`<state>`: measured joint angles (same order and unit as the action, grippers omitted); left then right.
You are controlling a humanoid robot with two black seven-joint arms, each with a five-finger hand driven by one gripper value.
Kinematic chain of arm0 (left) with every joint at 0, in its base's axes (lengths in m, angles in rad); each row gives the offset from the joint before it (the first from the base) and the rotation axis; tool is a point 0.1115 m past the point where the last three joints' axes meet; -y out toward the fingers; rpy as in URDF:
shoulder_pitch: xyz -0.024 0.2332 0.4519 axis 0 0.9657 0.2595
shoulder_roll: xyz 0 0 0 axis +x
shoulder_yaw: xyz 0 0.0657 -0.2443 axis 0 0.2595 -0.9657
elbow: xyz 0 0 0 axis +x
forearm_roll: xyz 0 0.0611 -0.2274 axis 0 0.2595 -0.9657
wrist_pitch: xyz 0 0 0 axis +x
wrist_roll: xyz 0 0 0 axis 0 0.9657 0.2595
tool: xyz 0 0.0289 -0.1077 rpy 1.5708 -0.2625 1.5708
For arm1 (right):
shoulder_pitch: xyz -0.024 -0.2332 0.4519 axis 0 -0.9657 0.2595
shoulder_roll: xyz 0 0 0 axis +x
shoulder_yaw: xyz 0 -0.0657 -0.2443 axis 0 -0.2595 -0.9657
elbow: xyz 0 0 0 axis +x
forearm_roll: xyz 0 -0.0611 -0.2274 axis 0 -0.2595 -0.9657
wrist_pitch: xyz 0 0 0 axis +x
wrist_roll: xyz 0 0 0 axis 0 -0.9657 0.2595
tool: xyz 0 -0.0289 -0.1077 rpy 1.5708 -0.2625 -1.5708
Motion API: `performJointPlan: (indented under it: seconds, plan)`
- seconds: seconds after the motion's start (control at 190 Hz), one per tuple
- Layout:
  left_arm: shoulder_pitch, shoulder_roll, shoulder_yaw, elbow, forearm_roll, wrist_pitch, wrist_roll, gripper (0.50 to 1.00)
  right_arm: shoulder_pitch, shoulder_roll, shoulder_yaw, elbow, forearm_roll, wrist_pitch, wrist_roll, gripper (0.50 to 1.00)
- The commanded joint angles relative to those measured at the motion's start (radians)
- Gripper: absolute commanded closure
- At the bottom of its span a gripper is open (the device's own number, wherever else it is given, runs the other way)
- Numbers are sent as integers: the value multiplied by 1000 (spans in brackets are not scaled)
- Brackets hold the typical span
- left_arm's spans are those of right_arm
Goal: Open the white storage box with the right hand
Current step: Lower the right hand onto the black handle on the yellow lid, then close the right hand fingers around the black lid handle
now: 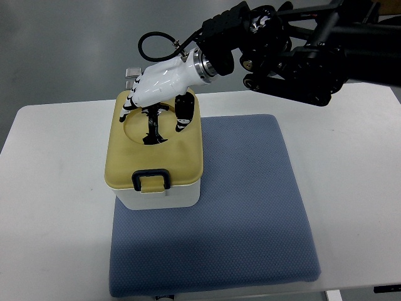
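A white storage box (164, 197) with a yellow lid (156, 157) stands on the left part of a blue mat (250, 200). A dark latch (150, 179) sits at the lid's near edge, down against the box front. My right hand (156, 103), white with black fingers, hangs over the far half of the lid, its arm coming from the upper right. Its fingers (152, 128) point down into the round recess in the lid, spread and holding nothing. I cannot tell if they touch the lid. The left arm does not show.
The mat lies on a white table (50, 188). A small grey object (131, 74) sits just beyond the table's far edge, behind the box. The bulky black right arm (301, 56) hangs over the far right of the table.
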<state>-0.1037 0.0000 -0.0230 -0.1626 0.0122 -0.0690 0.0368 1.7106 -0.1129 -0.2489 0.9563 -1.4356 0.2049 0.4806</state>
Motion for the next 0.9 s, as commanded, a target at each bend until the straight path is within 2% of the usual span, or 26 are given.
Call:
performJointPlan:
  seconds: [0.0,0.037,0.179,0.289,0.558,0.895]
  plan:
    - [-1,0,0,-2,0,0,0,500,1,2,-1,-7,0,-4,-2,675]
    - [-1,0,0,-2,0,0,-1,500,3,10,-1,-7,0,-4,-2,697]
    - [1,0,0,-2,0,0,-1,500,9,25,-1,-7,0,-4,-2,730]
    - [-1,0,0,-2,0,0,0,500,11,38,-3,-7,-2,-5,0,738]
    - [1,0,0,0,0,0,0,500,12,42,-4,-8,-2,-4,-2,799]
    - [-1,0,0,0,0,0,0,500,26,45,-18,-27,-40,-7,-5,805]
